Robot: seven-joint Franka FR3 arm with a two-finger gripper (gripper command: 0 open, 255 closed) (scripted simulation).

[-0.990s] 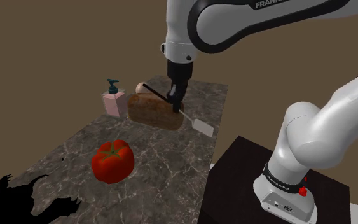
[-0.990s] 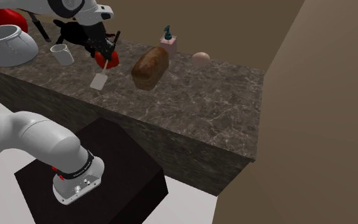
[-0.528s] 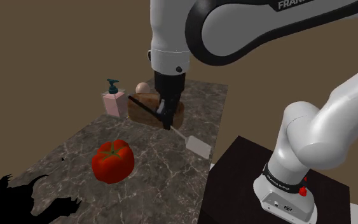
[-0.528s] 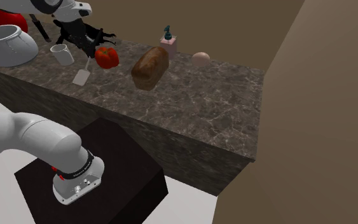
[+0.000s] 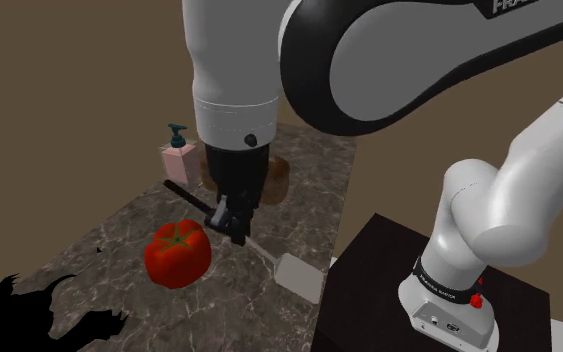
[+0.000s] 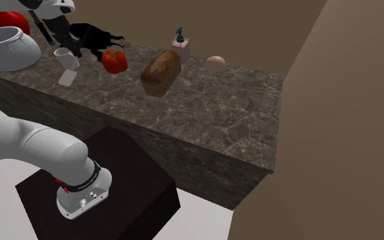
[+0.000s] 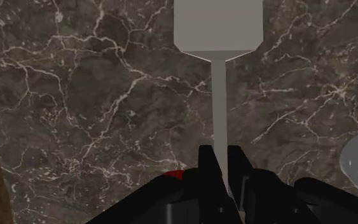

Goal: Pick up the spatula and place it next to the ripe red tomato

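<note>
Jaws gripped spatula [image 7: 219, 95] by thin shaft; dark handle end behind jaws, flat blade jutted ahead over marbled surface [image 7: 75, 95]. Tomato [image 5: 177, 253] sat just beside jaws.

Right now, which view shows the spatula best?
Wrist view: the spatula shows blade and shaft, clasped by the end effector. Shoulder view: the end effector covers its middle. Second exterior view: far off, small.

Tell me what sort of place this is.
Probably a home kitchen: a dark marbled counter carries a bread loaf, a red tomato and a soap dispenser, with a big pot nearby.
</note>
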